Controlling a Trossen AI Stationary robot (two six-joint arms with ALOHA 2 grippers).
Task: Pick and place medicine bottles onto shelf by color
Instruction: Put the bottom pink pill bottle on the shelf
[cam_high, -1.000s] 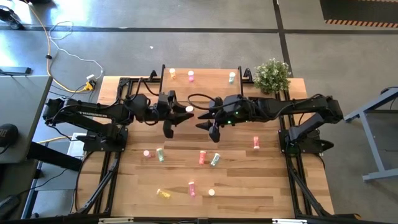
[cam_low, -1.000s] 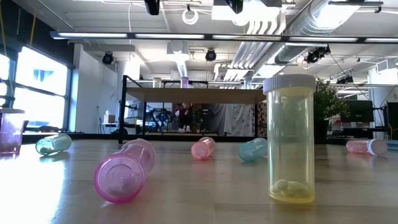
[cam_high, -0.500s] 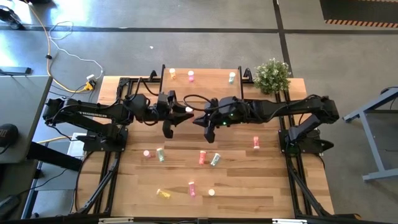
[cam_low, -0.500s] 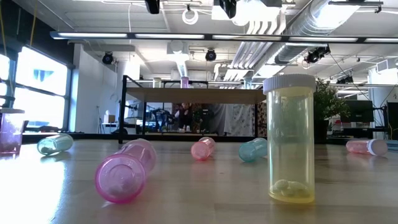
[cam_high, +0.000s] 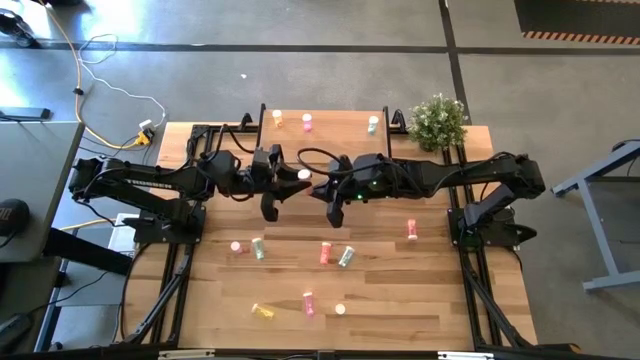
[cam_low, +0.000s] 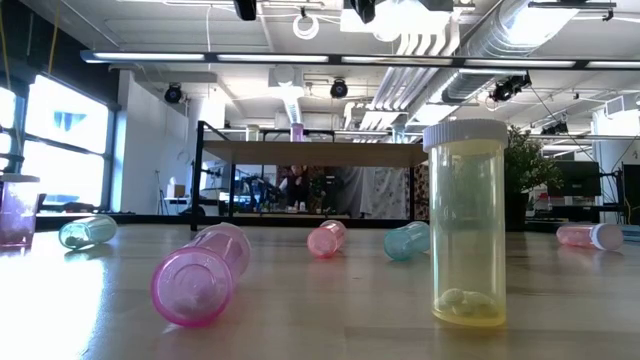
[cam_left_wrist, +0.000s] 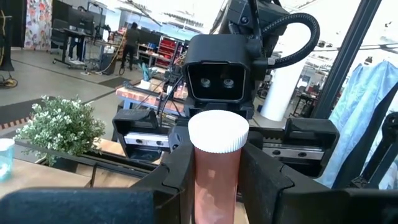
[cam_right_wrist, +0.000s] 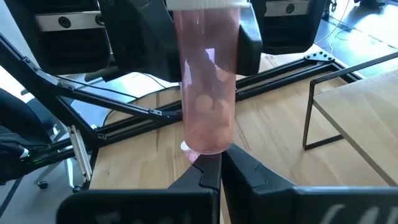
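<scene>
A pinkish-red medicine bottle (cam_left_wrist: 214, 180) with a white cap (cam_high: 303, 175) stands upright in the air over the table's middle, with my left gripper (cam_high: 298, 182) shut on it. My right gripper (cam_right_wrist: 214, 167) faces it from the table's right, fingers shut, their tips just under the bottle's bottom end (cam_right_wrist: 202, 148). The shelf (cam_high: 340, 135) stands at the far edge and carries a yellow (cam_high: 277, 118), a pink (cam_high: 307, 122) and a pale green bottle (cam_high: 372, 124), each upright on its base. My left gripper pinches the bottle's body below the cap (cam_left_wrist: 214, 193) between its two fingers (cam_left_wrist: 180, 177). The fingers come in level from the table's left. The bottle stands upright, cap up, lifted clear of the table. My right gripper's shut fingertips (cam_right_wrist: 208, 163) sit right at the bottle's bottom end; whether they touch it, I cannot tell.
Several bottles lie on the table nearer the front: pale green (cam_high: 258, 249), pink (cam_high: 326, 253), green (cam_high: 346, 257), red (cam_high: 411, 230), pink (cam_high: 308, 302), yellow (cam_high: 264, 311). A potted plant (cam_high: 437, 120) stands at the far right corner.
My right gripper has shut its fingers in front of the held bottle and tipped slightly downward. The left gripper and its bottle have kept still.
</scene>
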